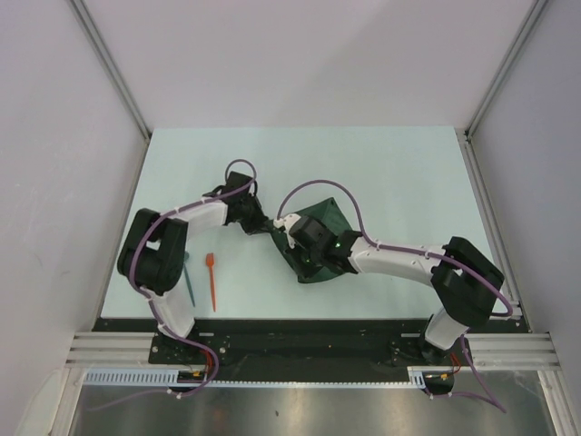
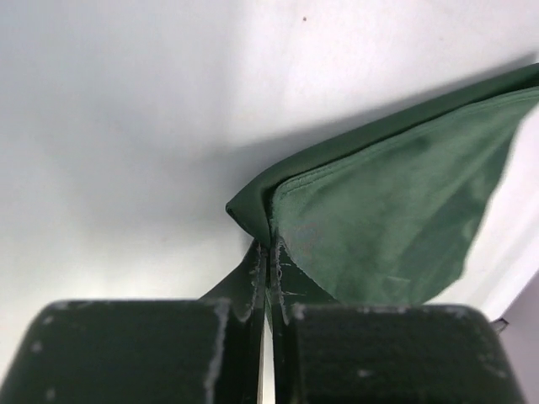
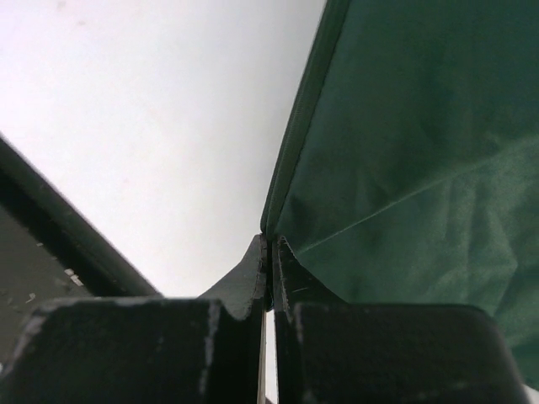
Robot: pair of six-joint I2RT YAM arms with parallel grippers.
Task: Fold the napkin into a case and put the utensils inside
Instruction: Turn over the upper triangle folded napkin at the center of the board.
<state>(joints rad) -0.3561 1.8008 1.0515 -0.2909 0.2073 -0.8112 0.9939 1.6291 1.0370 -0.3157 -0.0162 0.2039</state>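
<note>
Napkin (image 2: 379,227), seemingly, in both tools (image 2: 268,257) (image 3: 269,251)

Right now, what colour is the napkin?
Plain dark green napkin, clearest in left wrist view.

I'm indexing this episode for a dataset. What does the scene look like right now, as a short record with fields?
napkin: dark green, bunched, not yet a case
left gripper: shut on a napkin corner
right gripper: shut on the napkin edge
orange utensil: lying on the table, apart from the napkin
teal utensil: beside the orange one, partly hidden
</note>
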